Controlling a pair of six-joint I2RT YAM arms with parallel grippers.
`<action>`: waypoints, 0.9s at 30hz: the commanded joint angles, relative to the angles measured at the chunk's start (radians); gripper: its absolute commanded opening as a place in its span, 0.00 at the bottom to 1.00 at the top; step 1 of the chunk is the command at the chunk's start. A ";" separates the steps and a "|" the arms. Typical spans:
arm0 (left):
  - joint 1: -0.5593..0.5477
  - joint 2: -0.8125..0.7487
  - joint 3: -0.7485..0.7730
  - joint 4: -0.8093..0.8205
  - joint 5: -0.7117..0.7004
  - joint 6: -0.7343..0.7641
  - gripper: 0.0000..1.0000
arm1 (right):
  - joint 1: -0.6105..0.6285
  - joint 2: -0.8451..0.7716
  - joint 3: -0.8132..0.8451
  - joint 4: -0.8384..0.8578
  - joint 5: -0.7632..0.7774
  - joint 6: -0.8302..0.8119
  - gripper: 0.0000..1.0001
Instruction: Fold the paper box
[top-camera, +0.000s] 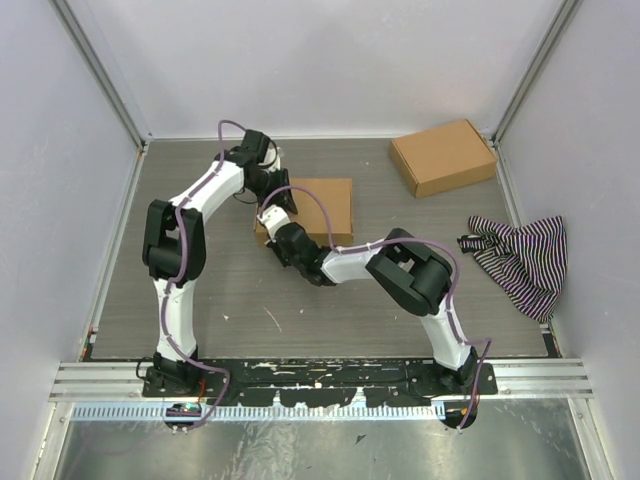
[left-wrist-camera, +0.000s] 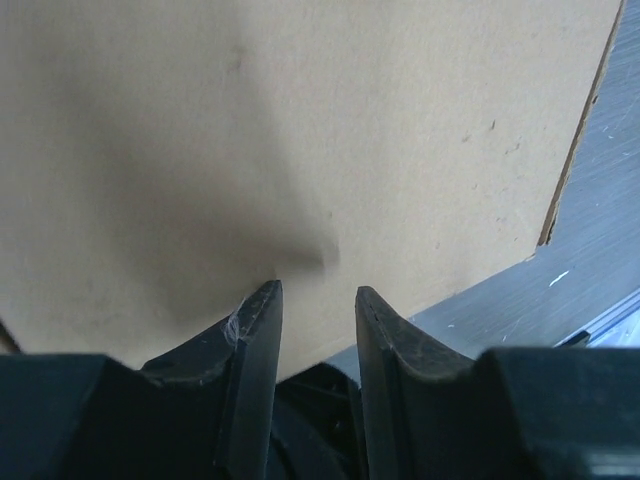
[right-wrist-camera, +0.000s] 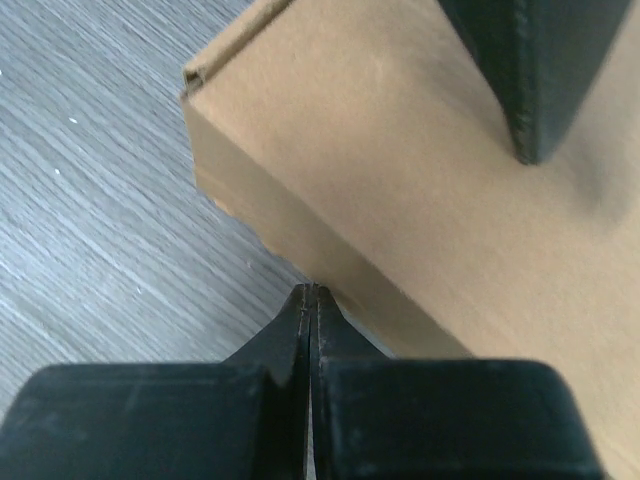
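1. The paper box (top-camera: 338, 200) lies flat on the table (top-camera: 240, 300) as a shallow closed shape with a plain brown top. From my right wrist, one corner shows a rolled fold that looks not quite tight.
2. I judge it light and hollow. The panels should be stiff, the creases should bend readily, and the smooth faces give little to pinch. Hard pressure on the top could dent it, and a sideways shove would probably slide it.
3. The best hold, I think, is a thin edge or flap at the box's left side, one panel thick, rather than the broad faces.
4. My right jaws are pressed together and empty, their tips against the foot of the box's near-left side wall.
5. My left jaws stand apart, clamped on nothing, over the left part of the box's top. One fingertip (right-wrist-camera: 528, 120) is down at the box's top; I cannot tell whether it touches.
6. Beyond the box to the right sits a second carton (top-camera: 443, 157). Right of the box lies a striped cloth (top-camera: 520, 255). Both are well apart from it.
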 joint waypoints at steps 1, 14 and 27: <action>-0.004 -0.101 0.000 -0.087 -0.100 0.047 0.45 | -0.006 -0.174 -0.054 0.064 0.017 -0.018 0.01; 0.051 -0.446 -0.092 -0.126 -0.386 0.067 0.98 | -0.112 -0.617 0.001 -0.346 0.259 -0.008 0.75; 0.091 -0.659 -0.382 0.008 -0.465 0.036 0.98 | -0.398 -0.639 0.134 -0.741 0.238 0.136 1.00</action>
